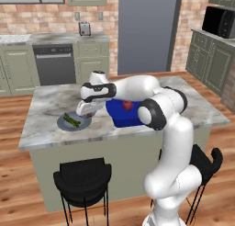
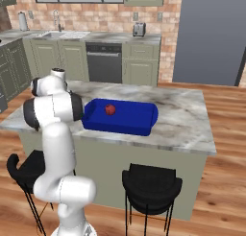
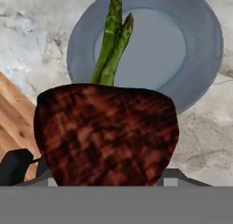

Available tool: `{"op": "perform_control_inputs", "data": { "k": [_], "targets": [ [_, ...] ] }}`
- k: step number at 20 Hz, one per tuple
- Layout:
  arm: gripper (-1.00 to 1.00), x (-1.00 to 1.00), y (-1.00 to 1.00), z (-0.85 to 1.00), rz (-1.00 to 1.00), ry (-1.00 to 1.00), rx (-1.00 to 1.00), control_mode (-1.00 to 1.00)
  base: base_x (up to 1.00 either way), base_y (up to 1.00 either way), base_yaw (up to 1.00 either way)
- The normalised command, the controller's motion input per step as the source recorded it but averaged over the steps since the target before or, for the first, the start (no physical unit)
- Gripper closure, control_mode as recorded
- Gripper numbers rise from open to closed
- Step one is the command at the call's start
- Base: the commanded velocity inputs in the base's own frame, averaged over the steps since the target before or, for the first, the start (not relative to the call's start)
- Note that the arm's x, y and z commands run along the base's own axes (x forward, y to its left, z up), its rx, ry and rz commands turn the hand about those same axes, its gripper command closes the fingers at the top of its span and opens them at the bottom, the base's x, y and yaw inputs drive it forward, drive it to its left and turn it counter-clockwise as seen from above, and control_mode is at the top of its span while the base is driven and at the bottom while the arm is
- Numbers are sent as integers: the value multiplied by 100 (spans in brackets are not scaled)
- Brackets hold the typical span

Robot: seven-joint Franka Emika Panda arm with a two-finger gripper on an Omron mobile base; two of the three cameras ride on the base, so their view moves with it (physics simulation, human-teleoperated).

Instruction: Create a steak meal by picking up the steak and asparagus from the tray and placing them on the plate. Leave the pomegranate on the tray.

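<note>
A: Working left to right in the left base view, we record the plate [image 1: 64, 124] first, sitting on the marble tabletop [image 1: 46, 105] near its front-left edge. The asparagus [image 1: 71, 119] lies on it, a green bundle angled across the plate's middle.

B: We agree. The end effector [image 1: 87, 111] hangs just above the plate's right side, pointed down. We can make out a reddish patch at its tip there, but it is too small to read.

A: The hand view settles it. The steak [image 3: 105, 134] fills the lower centre of that view, dark red-brown and mottled, sitting between the two finger tips; we see the grey fingertips [image 3: 16, 166] at its lower edge. We log the end effector as partly closed, clamped on the steak.

B: Beyond the steak in the hand view we see the plate [image 3: 200, 45] and the asparagus [image 3: 111, 41], its tips pointing to the top of the frame. The steak is over the plate's near rim; whether it touches the plate we cannot tell.

A: Further right, the tray [image 1: 120, 117] sits on the tabletop just beside the plate, partly hidden by the arm. The pomegranate [image 1: 127, 105] rests inside it.

B: The right base view confirms it: the tray [image 2: 139, 124] is deep blue, with the pomegranate [image 2: 110, 109] in its left half.
</note>
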Motion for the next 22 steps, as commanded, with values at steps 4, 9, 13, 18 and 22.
{"op": "perform_control_inputs", "data": {
  "k": [4,9,13,18,22],
  "targets": [
    [100,42,1,-23,0,7,0,-100,0,0,0],
    [100,37,8,-30,0,2,-1,-100,0,0,0],
    [100,17,35,-32,0,0,-6,-100,0,0,0],
    [100,12,23,-28,0,-1,-5,-100,0,0,0],
    [100,24,0,-16,0,0,0,-100,0,0,0]
  ]
}}
